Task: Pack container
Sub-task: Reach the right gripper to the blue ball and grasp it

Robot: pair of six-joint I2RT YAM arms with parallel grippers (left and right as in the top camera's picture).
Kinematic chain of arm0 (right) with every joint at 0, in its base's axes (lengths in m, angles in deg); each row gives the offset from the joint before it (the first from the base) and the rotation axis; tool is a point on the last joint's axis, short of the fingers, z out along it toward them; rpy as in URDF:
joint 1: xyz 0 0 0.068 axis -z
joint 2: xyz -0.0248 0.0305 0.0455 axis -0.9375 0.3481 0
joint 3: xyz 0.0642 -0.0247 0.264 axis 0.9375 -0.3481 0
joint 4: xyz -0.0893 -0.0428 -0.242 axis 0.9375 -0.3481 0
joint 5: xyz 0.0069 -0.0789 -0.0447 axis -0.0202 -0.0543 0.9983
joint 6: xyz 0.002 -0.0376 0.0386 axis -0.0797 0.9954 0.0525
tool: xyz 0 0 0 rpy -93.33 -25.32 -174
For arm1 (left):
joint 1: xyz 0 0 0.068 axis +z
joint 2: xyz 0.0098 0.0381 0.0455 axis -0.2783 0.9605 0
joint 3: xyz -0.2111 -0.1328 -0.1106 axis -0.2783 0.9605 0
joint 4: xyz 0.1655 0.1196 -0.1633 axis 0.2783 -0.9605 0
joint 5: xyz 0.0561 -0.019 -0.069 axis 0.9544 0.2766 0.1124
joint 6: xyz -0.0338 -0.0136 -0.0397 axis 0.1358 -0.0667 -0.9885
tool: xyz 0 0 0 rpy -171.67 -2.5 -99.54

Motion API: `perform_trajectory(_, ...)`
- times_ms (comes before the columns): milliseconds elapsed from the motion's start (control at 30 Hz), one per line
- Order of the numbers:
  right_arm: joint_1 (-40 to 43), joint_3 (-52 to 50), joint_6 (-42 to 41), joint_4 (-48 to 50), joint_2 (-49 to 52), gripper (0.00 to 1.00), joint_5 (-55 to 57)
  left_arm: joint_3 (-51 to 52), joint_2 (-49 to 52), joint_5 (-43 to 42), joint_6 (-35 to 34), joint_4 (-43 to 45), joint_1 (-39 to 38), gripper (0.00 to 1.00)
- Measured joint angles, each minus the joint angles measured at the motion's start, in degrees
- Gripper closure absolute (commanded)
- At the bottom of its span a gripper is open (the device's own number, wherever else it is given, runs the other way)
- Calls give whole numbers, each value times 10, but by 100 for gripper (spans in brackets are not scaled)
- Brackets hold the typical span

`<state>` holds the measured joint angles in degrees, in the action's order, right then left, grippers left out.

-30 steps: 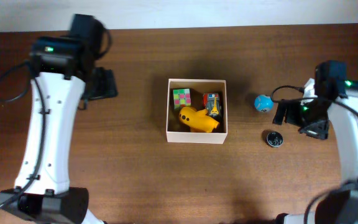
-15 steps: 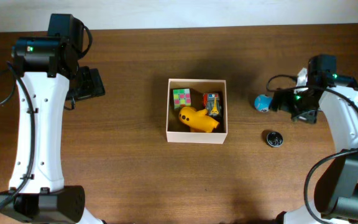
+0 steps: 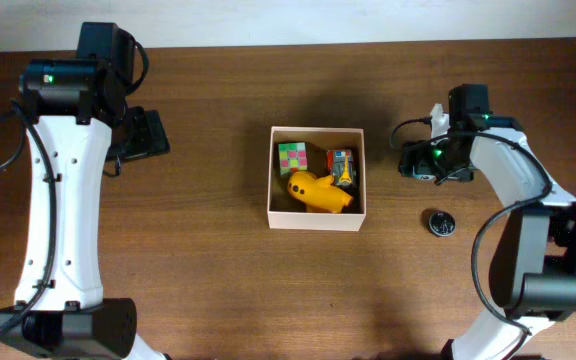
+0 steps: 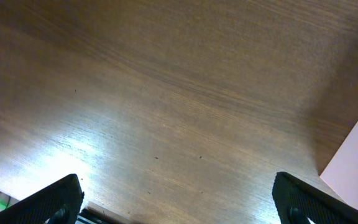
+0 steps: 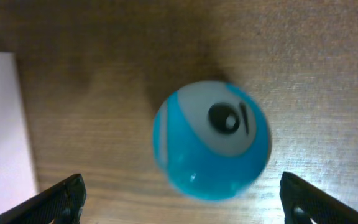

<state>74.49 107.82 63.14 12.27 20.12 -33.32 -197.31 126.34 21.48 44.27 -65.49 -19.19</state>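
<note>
Brown wooden table is topped at mid-frame by the container, toys inside. Right of it, a blue ball is framed by the right jaws, spread wide; the left jaws are likewise released. If closed off-centre, the ball could be squirted away.

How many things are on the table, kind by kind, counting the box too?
Container: 1
Colourful cube: 1
Yellow toy: 1
Small red and blue toy: 1
Blue ball: 1
Black round disc: 1
Total: 6
</note>
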Motion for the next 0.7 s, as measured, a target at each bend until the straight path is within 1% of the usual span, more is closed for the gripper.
perform_trajectory(67, 1, 0, 1, 11, 8, 8, 3, 0, 0, 0, 0, 0, 0, 1)
perform_trajectory(133, 1, 0, 2, 17, 14, 12, 7, 0, 0, 0, 0, 0, 0, 1)
perform_trajectory(167, 1, 0, 3, 21, 16, 15, 7, 0, 0, 0, 0, 0, 0, 1)
perform_trajectory(200, 1, 0, 2, 26, 19, 22, 7, 0, 0, 0, 0, 0, 0, 1)
perform_trajectory(267, 1, 0, 2, 31, 25, 30, 9, 0, 0, 0, 0, 0, 0, 1)
perform_trajectory(333, 1, 0, 0, 36, 31, 32, 10, 0, 0, 0, 0, 0, 0, 1)
perform_trajectory(400, 1, 0, -1, 39, 33, 38, 11, 0, 0, 0, 0, 0, 0, 1)
perform_trajectory(433, 1, 0, 0, 39, 33, 40, 11, 0, 0, 0, 0, 0, 0, 1)
perform_trajectory(500, 1, 0, -2, 38, 33, 42, 11, 0, 0, 0, 0, 0, 0, 1)
perform_trajectory(533, 1, 0, -2, 33, 33, 46, 11, 0, 0, 0, 0, 0, 0, 1)
perform_trajectory(633, 1, 6, -1, 2, 33, 52, 11, 0, 0, 0, 0, 0, 0, 1)
perform_trajectory(700, 1, 14, -1, -24, 33, 53, 11, 0, 0, 0, 0, 0, 0, 1)
